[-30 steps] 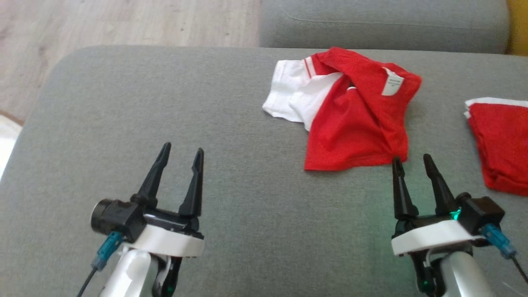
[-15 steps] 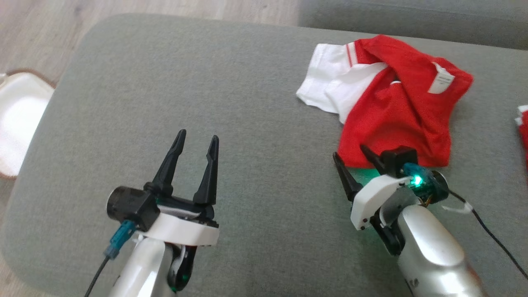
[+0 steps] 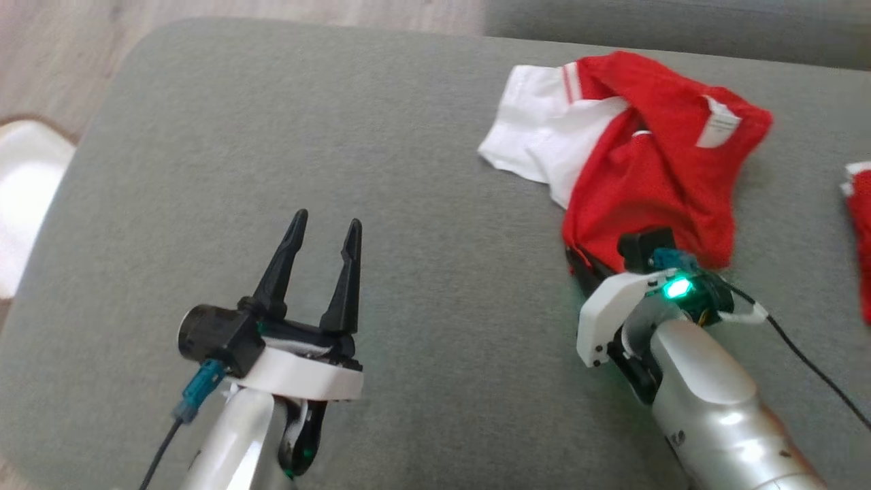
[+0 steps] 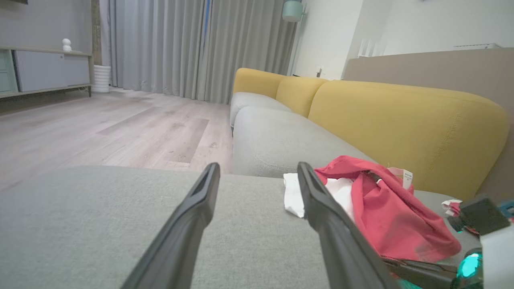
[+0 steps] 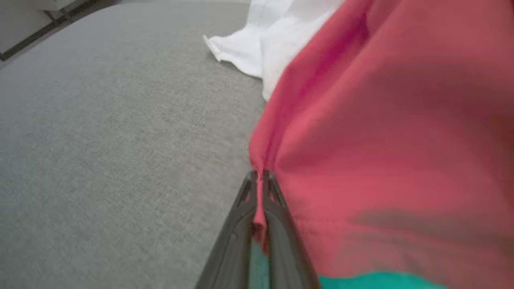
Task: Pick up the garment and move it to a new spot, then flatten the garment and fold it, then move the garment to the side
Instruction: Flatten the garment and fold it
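Note:
A crumpled red and white garment [image 3: 639, 163] with a white tag lies on the grey cushion [image 3: 408, 204] at the upper right. My right gripper [image 3: 578, 257] is at its near left corner, shut on a pinch of the red hem. The right wrist view shows red cloth [image 5: 385, 152] caught between the closed fingertips [image 5: 259, 180]. My left gripper [image 3: 323, 228] hovers open over bare cushion at the lower left, empty. In the left wrist view the garment [image 4: 381, 212] lies to the right of my open left gripper [image 4: 257, 170].
Another red and white cloth [image 3: 859, 224] lies at the right edge of the cushion. A white object [image 3: 27, 197] sits on the wooden floor [image 3: 61, 61] to the left. A yellow-backed sofa [image 4: 401, 120] stands behind.
My right gripper swung left to the garment's near left corner and closed on the hem. The head camera shifted. The left gripper stayed open.

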